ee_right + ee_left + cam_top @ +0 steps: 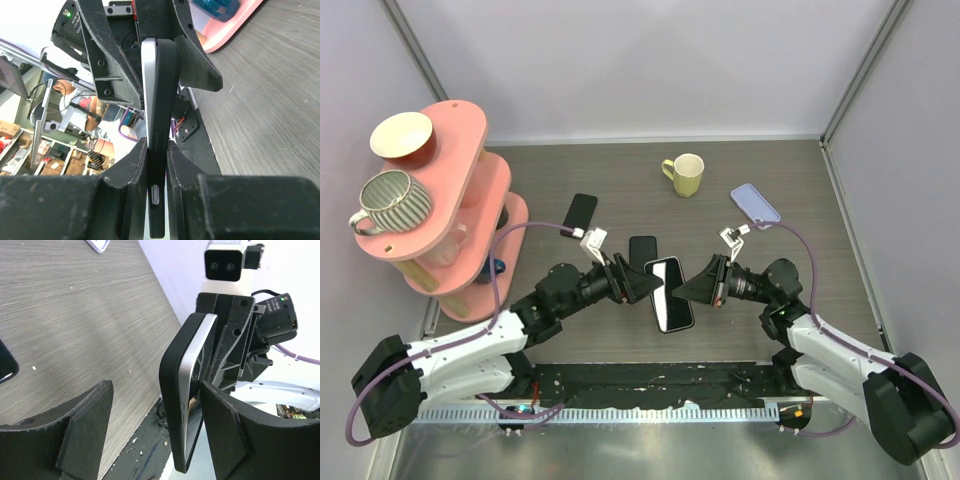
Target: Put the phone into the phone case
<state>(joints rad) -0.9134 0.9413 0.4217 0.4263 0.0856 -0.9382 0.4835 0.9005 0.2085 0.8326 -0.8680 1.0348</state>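
The phone [669, 293], silver-edged with a dark screen, is held off the table between the two arms. In the left wrist view its silver edge [198, 355] lies against the black phone case [171, 380] and stands a little proud of it at the upper end. My right gripper [157, 160] is shut across the case [169, 85] and phone [148, 85] at the middle of their right long side. My left gripper [155, 425] is open. Its fingers [85, 430] stand on either side of the cased phone, one wide of the case back, the other close to the screen.
A black slab [642, 250] lies on the table behind the held phone. A second black phone [581, 211] lies further left and a purple one [755, 203] at the right. A yellow mug [685, 174] stands at the back. The pink shelf [470, 190] with cups is at the left.
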